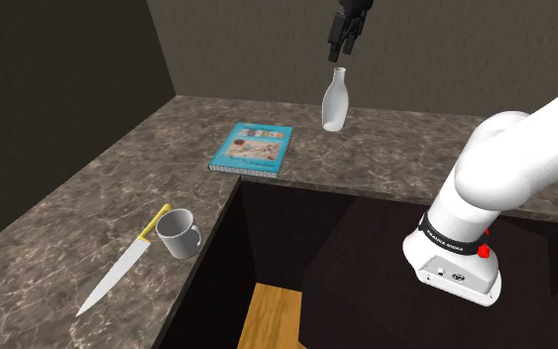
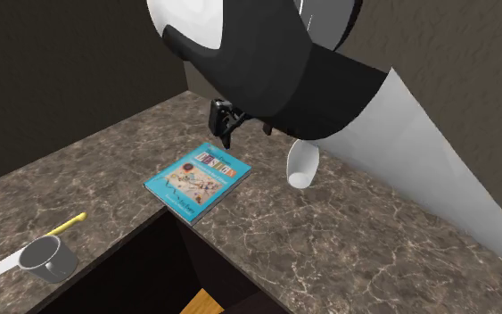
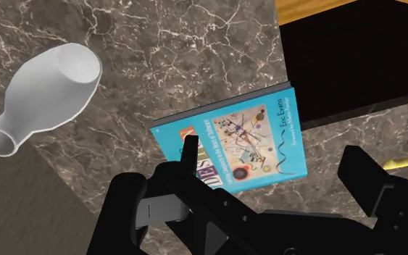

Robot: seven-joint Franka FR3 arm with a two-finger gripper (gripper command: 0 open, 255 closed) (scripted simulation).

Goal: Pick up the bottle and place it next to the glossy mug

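A white bottle (image 1: 335, 99) stands upright on the dark marble counter (image 1: 88, 198), near the back wall. Part of the bottle (image 2: 302, 168) is hidden by the arm in the second exterior view. My black gripper (image 1: 341, 45) hangs well above it, open, with nothing between its fingers. In the wrist view the gripper (image 3: 278, 174) hovers over a blue book (image 3: 242, 141), and the bottle (image 3: 46, 98) lies off to one side of the fingers. A grey mug (image 1: 179, 234) sits far off on the counter's near arm, by the inner edge.
The blue book (image 1: 252, 149) lies between bottle and mug. A knife (image 1: 118, 273) with a yellow handle lies just beside the mug (image 2: 48, 259). The L-shaped counter wraps a dark opening with a wooden floor (image 1: 267, 317) below. Walls close the back.
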